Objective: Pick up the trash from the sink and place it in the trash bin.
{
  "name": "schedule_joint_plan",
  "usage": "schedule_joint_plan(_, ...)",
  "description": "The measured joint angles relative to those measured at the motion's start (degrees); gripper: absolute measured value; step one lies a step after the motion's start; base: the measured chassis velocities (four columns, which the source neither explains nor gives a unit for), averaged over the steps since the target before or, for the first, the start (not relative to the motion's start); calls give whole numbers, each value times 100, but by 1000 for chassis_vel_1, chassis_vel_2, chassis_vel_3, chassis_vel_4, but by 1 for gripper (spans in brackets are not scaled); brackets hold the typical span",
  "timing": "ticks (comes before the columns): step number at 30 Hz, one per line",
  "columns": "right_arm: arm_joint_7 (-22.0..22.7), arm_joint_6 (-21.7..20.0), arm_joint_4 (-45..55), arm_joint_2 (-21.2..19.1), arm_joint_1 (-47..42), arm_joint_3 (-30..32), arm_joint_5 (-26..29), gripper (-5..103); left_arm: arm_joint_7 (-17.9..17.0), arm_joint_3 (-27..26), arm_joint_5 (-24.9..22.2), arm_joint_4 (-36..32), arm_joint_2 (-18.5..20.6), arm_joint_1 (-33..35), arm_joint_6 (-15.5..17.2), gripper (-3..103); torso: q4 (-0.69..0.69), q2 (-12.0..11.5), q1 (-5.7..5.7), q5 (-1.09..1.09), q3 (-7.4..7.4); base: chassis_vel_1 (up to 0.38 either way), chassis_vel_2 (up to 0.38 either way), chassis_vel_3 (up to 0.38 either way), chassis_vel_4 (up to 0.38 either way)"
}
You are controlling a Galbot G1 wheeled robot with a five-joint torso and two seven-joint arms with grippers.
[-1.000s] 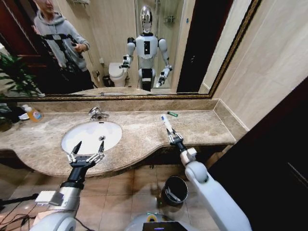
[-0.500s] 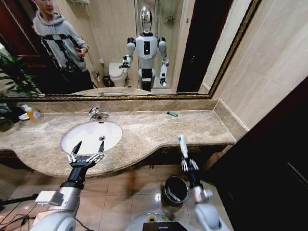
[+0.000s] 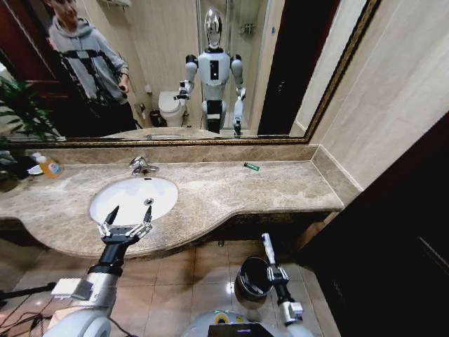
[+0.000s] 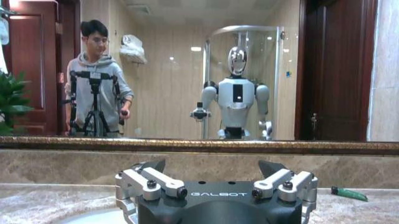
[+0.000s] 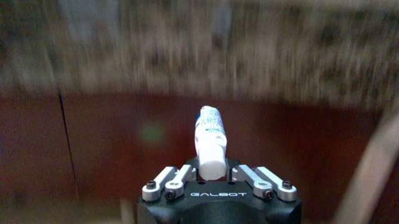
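Item: white tube (image 5: 210, 140) with blue-green marks, nearly level, pinched at its base by the right gripper (image 3: 271, 267) beside the trash bin (image 3: 254, 278). Risk: released off-centre, it may miss the narrow rim. Left gripper (image 3: 126, 223) hovers spread open at the sink (image 3: 133, 198) edge.

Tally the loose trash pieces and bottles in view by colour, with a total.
White tube with blue marks, shut in the right claw beside the trash bin: 1
Dark green stick: 1
Orange bottle: 1
Total: 3
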Motion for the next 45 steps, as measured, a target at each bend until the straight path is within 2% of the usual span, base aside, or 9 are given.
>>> schedule_joint_plan(11,-539,-211,-2004,423,1009,10,-190,24,0,0,0,0,0,0,0,100,0,0,0,-2,0,0,0,0,0)
schedule_joint_plan(17,-817,-636,-3167,699,1774,104,-174,24,0,0,0,0,0,0,0,100,0,0,0,0,0,0,0,0,0)
schedule_joint_plan(19,-832,-676,-3249,712,1832,115,-175,24,0,0,0,0,0,-1,0,100,0,0,0,-1,0,0,0,0,0)
schedule_joint_plan(21,-869,-955,-3405,762,1985,140,-138,24,0,0,0,0,0,0,0,100,0,0,0,-2,0,0,0,0,0)
schedule_joint_plan(31,-1007,-1216,-3340,782,1947,146,-9,24,0,0,0,0,0,0,0,100,-1,0,0,-2,0,0,0,0,0)
schedule_joint_plan(36,-1009,-1478,-3243,732,1854,192,-319,22,0,0,0,0,0,0,0,100,-1,0,0,-2,0,0,0,0,0)
schedule_joint_plan(41,-967,-1519,-3147,713,1747,229,-323,44,0,0,0,0,0,0,0,100,-1,0,0,-2,0,0,0,0,0)
schedule_joint_plan(43,-964,-1514,-3118,712,1720,229,-319,44,0,0,0,0,0,0,0,100,-1,0,0,-2,-1,0,0,0,0)
schedule_joint_plan(45,-951,-1474,-3057,712,1667,225,-313,60,0,0,0,0,0,0,0,100,-1,0,0,-2,-1,0,0,0,0)
